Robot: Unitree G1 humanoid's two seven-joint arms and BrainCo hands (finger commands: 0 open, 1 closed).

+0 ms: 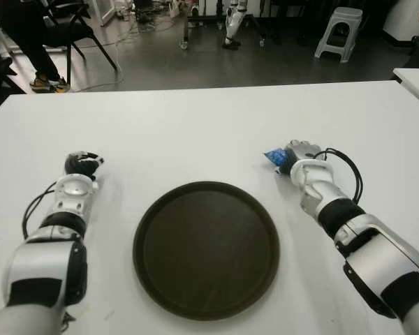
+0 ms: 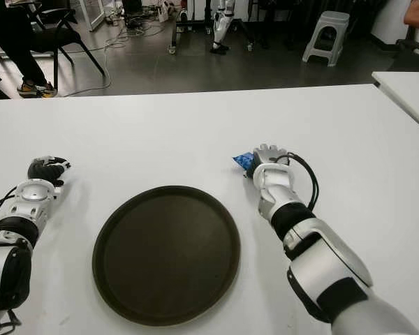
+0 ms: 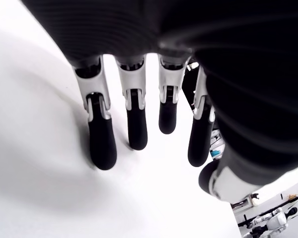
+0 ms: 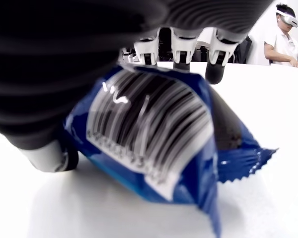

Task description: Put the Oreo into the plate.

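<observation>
On the white counter point(image 1: 195, 125) in front of me, my right hand point(image 2: 269, 159) sits just past the far right edge of the round dark plate point(image 1: 206, 249), with its fingers point(image 4: 215, 59) curled down over the blue Oreo packet point(image 4: 154, 144). From the right wrist camera I can see the wrapper pressed up under the palm, barcode panel facing the lens, the crimped end of the foil sticking out to one side and the lower edge of the packet touching the counter. From the head cameras only a small blue corner of the packet shows, poking out on the plate side of the hand, so the Oreo is outside the plate, on the counter beside its rim. My left hand point(image 1: 82, 165) shows near the left side of the plate, well apart from it, and its wrist camera shows the fingers point(image 3: 102, 139) hanging straight and spread over bare counter, holding nothing. Beyond the far edge of the counter I see grey floor, a black chair point(image 1: 73, 21) and a pale plastic stool point(image 1: 339, 31).
</observation>
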